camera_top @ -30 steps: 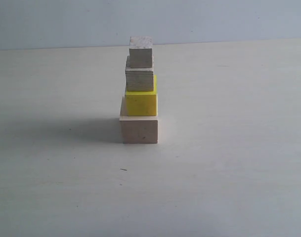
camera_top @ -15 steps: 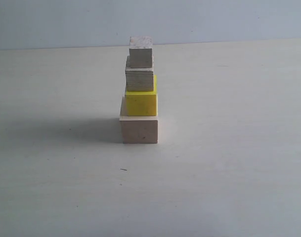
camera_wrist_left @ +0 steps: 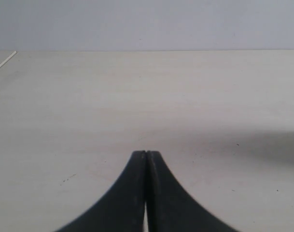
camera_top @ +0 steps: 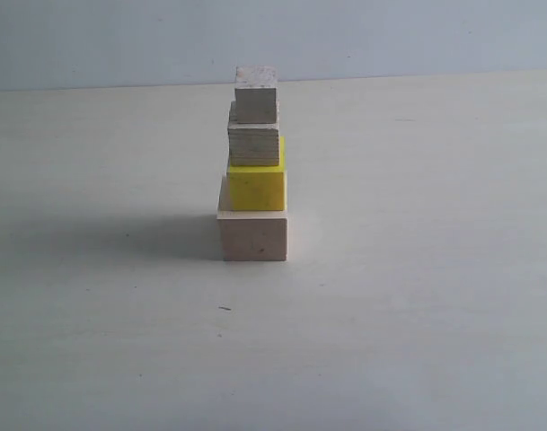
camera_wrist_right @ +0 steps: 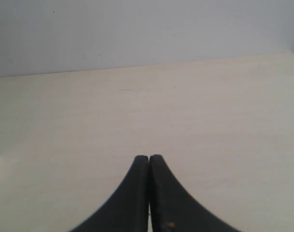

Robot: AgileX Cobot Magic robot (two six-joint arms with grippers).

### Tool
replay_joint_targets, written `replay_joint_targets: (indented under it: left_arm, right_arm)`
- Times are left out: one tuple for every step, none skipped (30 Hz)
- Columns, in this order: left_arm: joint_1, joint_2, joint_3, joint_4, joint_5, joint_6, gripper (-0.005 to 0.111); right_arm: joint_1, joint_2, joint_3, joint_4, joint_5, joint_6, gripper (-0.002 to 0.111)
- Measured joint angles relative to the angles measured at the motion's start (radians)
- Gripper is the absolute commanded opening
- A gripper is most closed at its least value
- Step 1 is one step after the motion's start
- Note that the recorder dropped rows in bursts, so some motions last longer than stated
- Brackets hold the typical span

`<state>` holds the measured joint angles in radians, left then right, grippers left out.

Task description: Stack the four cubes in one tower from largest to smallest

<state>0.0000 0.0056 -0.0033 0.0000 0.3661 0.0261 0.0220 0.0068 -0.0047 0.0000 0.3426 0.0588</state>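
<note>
Nothing moved: the four-cube tower [camera_top: 253, 166] stands on the table [camera_top: 417, 287].
Pale wood, yellow, grainy grey, bare wood, bottom up; left pincer [camera_wrist_left: 146, 155] and right pincer [camera_wrist_right: 149, 159] both pinched closed.

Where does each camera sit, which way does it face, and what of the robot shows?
Exterior view: off the arms, slightly above the pale table, facing the tower of four cubes, pale wood up to small bare wood; no robot part shows.
Left wrist view: behind the shut black left gripper, looking across the table to the grey-blue wall.
Right wrist view: likewise, behind the shut black right gripper.
Shared: both wrist views show table and wall, with just a sliver of the tower at the edge.
</note>
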Motion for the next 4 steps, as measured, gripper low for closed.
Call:
replay_joint_targets:
  left_arm:
    - [0.0, 0.0, 0.0, 0.0, 0.0, 0.0, 0.0]
    - [0.0, 0.0, 0.0, 0.0, 0.0, 0.0, 0.0]
    - [0.0, 0.0, 0.0, 0.0, 0.0, 0.0, 0.0]
    - [0.0, 0.0, 0.0, 0.0, 0.0, 0.0, 0.0]
  right_arm:
    - [0.0, 0.0, 0.0, 0.0, 0.0, 0.0, 0.0]
    - [0.0, 0.0, 0.0, 0.0, 0.0, 0.0, 0.0]
    - [0.0, 0.0, 0.0, 0.0, 0.0, 0.0, 0.0]
    - [0.0, 0.0, 0.0, 0.0, 0.0, 0.0, 0.0]
